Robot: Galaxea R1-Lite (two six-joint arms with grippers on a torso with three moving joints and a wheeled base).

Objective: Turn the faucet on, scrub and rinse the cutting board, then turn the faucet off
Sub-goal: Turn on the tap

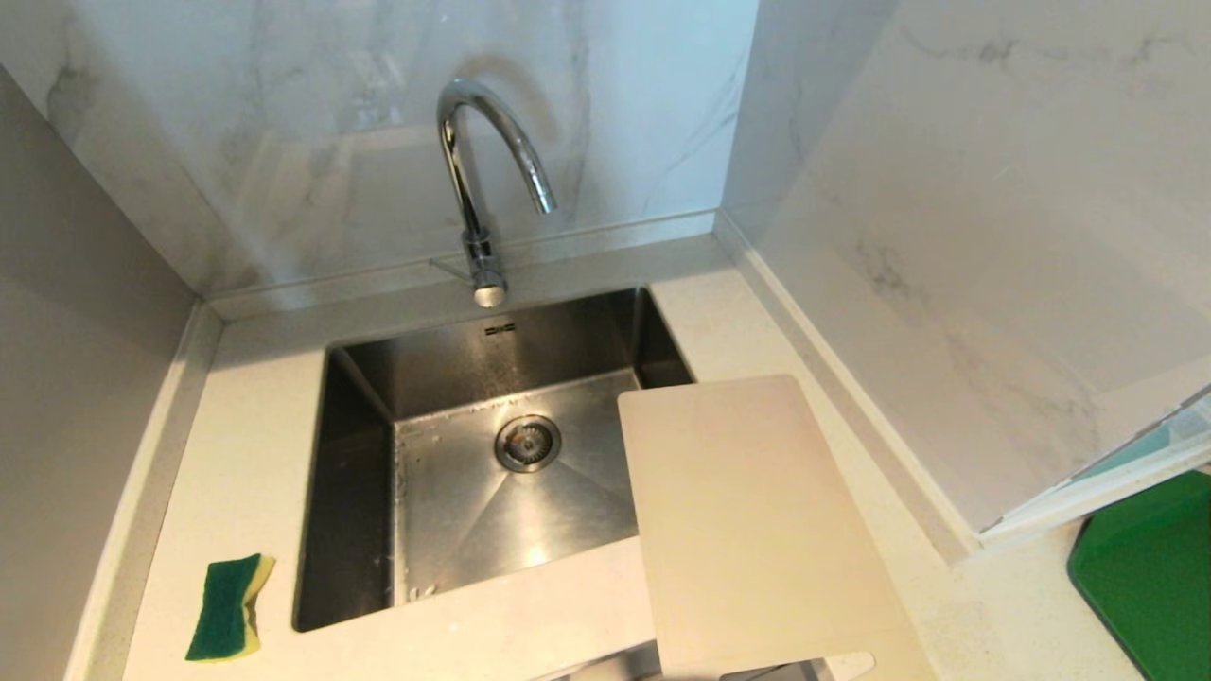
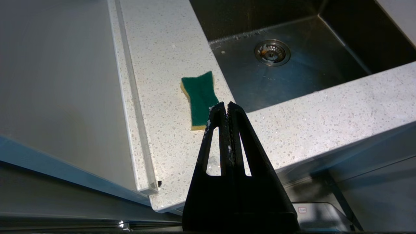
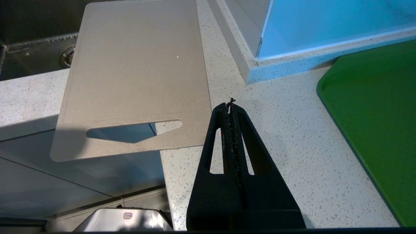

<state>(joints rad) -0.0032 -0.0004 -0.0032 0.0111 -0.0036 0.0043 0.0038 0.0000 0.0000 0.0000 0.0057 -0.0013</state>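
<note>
Both my arms parked low at table front edge. Left end effector clenched, empty, short of sponge. Right end effector clenched, empty; cutting board just beside it, long axis running away, slotted end overhanging edge, far corner over sink. Faucet farthest, behind sink, dry. Green mat at right.

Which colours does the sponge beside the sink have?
The sponge is dark green on top, yellow underneath; the left wrist view shows it best.
</note>
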